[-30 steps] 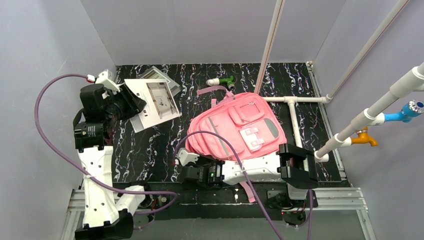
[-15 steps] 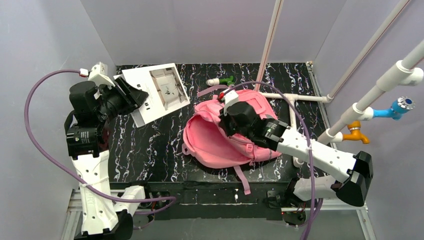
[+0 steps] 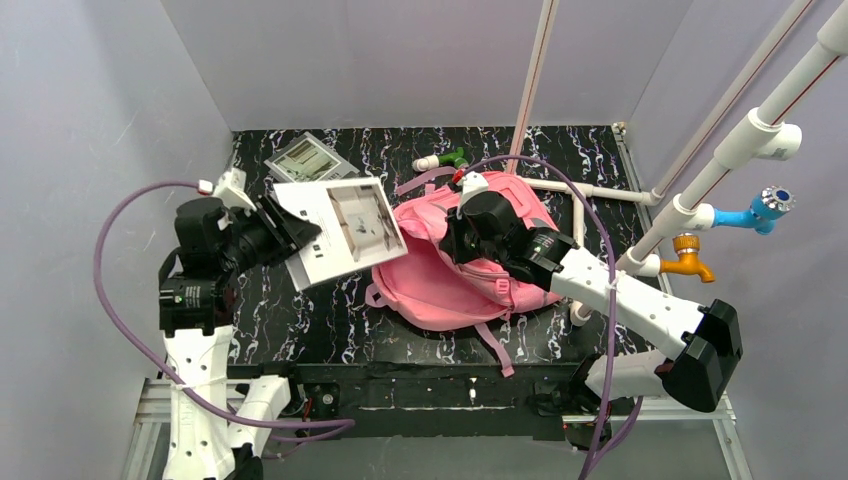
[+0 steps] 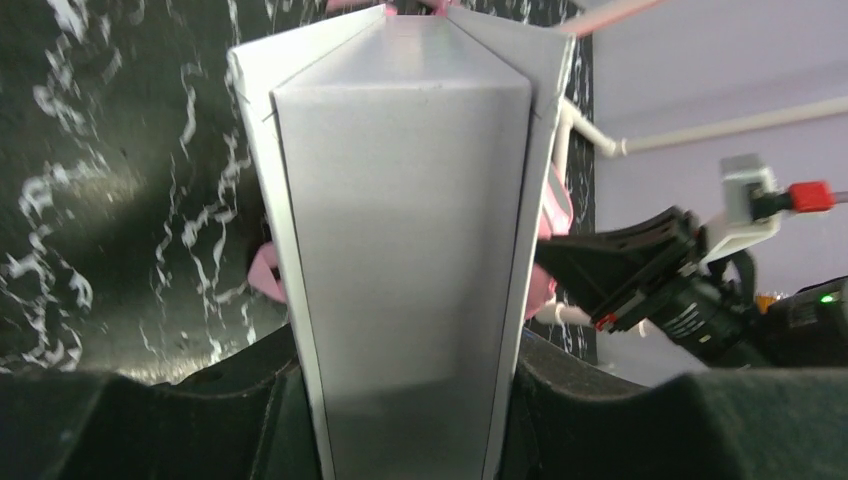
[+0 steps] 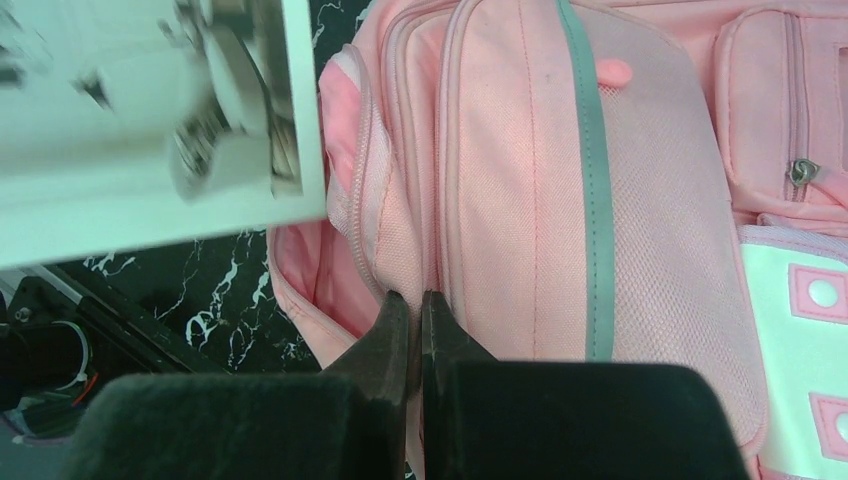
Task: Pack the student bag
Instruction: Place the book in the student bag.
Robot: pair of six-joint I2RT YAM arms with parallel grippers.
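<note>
- The table [image 3: 300,310] has a black top with white marble-like veining and fills the middle of the top view.
- A plain pale grey-lilac back wall [image 3: 400,60] closes the upper part of the frame.
- The left wall [image 3: 80,120] and right wall [image 3: 790,330] have the same flat colour.
- A thin white pole [image 3: 532,70] rises from the tabletop at upper centre.
- Thick white pipes [image 3: 745,150] slant across the upper right, carrying a blue tap [image 3: 760,205] and an orange tap [image 3: 685,258].
- A white T-shaped pipe [image 3: 610,193] lies at the table's right side.
- A metal frame rail [image 3: 150,402], probably aluminium, runs along the bottom edge.
- Light is even and soft.
</note>
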